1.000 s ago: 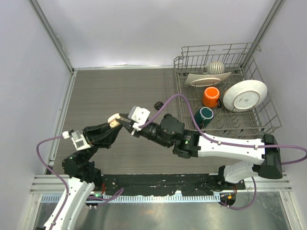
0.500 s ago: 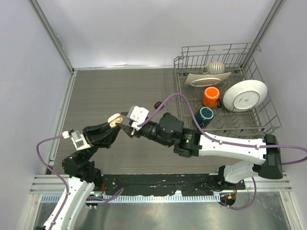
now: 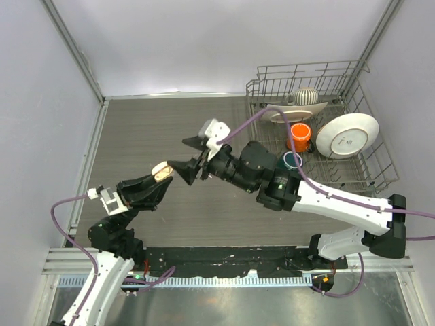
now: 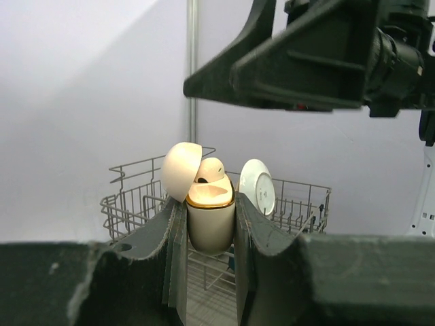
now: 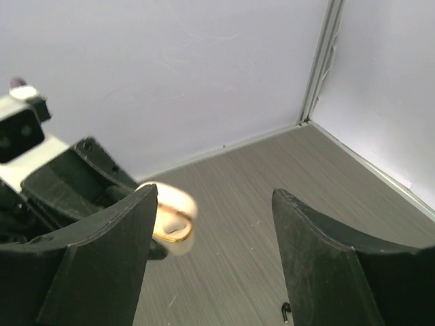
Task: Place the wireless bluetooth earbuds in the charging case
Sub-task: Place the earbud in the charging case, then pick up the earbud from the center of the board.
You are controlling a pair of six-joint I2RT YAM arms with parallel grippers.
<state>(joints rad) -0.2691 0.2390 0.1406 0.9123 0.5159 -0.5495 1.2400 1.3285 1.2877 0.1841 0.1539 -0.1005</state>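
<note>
A cream charging case [image 4: 211, 221] with a gold rim stands upright between my left gripper's [image 4: 209, 204] jaws, which are shut on it. Its lid [image 4: 182, 170] is hinged open to the left. A pale earbud [image 4: 212, 171] sits in the case's top. From above, the case [image 3: 162, 171] is held over the table's left middle. My right gripper [image 3: 189, 155] hangs open just right of it, touching nothing. In the right wrist view the case [image 5: 173, 221] lies beyond the open right gripper [image 5: 214, 192], and a tiny black earbud [image 5: 286, 311] lies on the table below.
A wire dish rack [image 3: 253, 102] at the back right holds a round white plate [image 3: 346, 134], an orange mug [image 3: 299, 136], a teal mug [image 3: 292, 161] and a striped cup [image 3: 306, 95]. Grey walls close in the wood-grain table [image 3: 149, 129].
My right gripper has opened and drawn back up and to the right, away from the case. The left gripper and the case stay where they were.
</note>
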